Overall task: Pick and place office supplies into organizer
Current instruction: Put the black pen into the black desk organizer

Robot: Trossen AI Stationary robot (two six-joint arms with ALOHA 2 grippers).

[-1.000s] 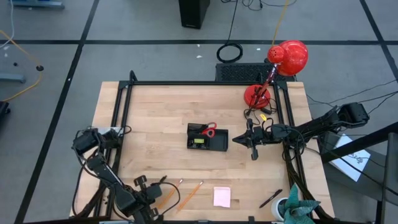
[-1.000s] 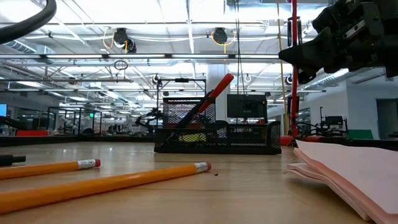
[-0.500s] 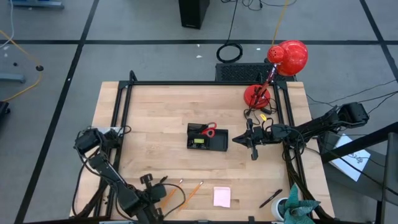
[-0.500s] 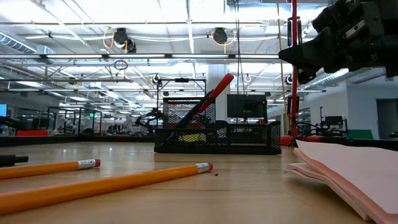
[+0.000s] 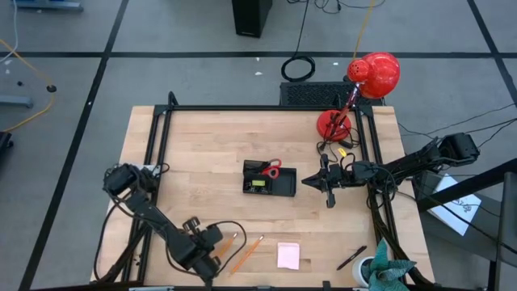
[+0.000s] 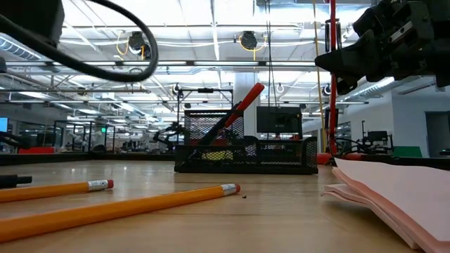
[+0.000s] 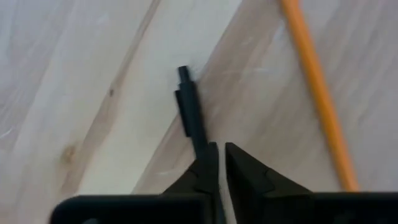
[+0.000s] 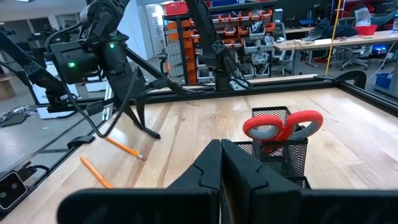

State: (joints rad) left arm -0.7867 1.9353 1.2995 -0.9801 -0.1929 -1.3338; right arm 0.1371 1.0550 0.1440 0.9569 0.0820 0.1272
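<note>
A dark pen [image 7: 189,106] lies on the wood near the table's front left; its tip also shows in the low view [image 6: 14,180]. My left gripper [image 7: 221,155] points down over the pen's near end, its fingers a narrow slit apart, at the near left [image 5: 203,249]. Two orange pencils [image 6: 126,207] [image 5: 250,250] lie beside it. The pink sticky-note pad [image 5: 288,255] lies flat further right. The black organizer [image 5: 269,179] stands mid-table with red-handled scissors [image 8: 283,126] upright in its taller section. My right gripper [image 5: 307,181] hovers shut just right of the organizer. My left gripper is rising, and the pen's near end [image 7: 204,143] runs under one fingertip, not into the slit. Whether that finger touches the pen I cannot tell. The pen lies flat on the table.
A red desk lamp [image 5: 363,89] stands at the far right corner. Another dark pen [image 5: 351,259] lies near the front right. A black frame [image 5: 242,107] rims the table. Bare wood lies between the organizer and the pencils.
My left gripper has moved toward the table's right edge and a little away from the near edge, rising; its arm and cable now show at the low view's upper left. The pen and pencils have stayed on the table.
</note>
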